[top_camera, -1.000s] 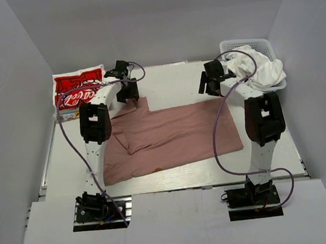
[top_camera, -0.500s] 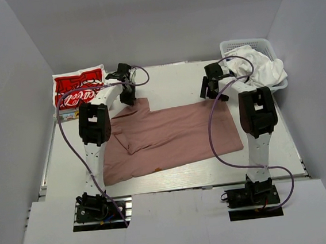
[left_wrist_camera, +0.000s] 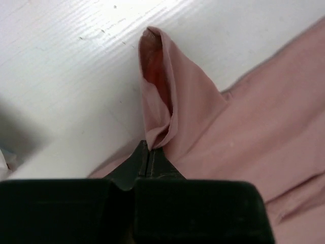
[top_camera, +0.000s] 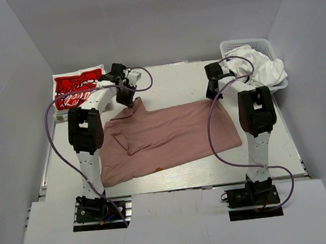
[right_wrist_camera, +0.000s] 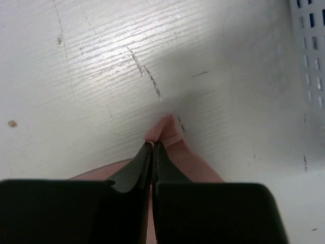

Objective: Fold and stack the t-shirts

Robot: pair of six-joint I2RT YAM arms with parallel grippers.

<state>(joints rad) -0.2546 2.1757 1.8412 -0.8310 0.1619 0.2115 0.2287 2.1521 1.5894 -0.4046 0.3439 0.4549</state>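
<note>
The left gripper (left_wrist_camera: 148,152) is clamped shut on a raised fold of the dusty pink t-shirt (top_camera: 170,133), and the right gripper (right_wrist_camera: 153,147) is shut on a small corner of it. Only the wrist views show these pinches, and only the top view places them at the shirt's two upper corners. The shirt lies spread mid-frame on the white table (top_camera: 170,81), with a red t-shirt (top_camera: 78,90) at upper left and a white t-shirt (top_camera: 259,69) heaped in a mesh basket (top_camera: 262,44) at upper right, grey walls around.

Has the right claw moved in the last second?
Yes: the right claw dropped from beside the basket onto the pink t-shirt, pinching its far corner.
</note>
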